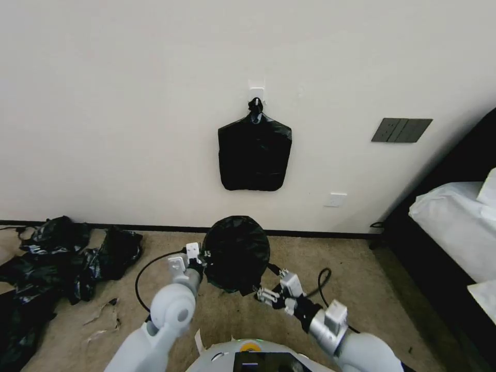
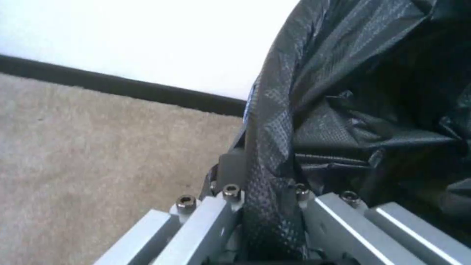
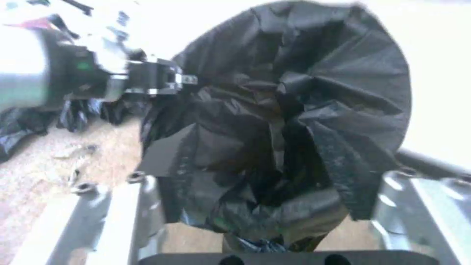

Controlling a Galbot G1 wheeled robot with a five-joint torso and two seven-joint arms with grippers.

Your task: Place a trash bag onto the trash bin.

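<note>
Trash bag spread open across the bin mouth near the wall — mostly fitted. Left gripper clenched on its rim; right gripper released beside it — edge tucking left.

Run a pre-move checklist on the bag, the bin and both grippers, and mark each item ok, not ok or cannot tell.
1. Left gripper clamped on the trash bag's edge: ok, film runs between its fingers in the left wrist view.
2. Right gripper holding the bag: not ok, it is open with the film between its spread fingers.
3. Bag mouth spread open: ok.
4. Bag over the trash bin: cannot tell, black film hides what is beneath.
5. Cable on the carpet clear of the bag: ok.
</note>
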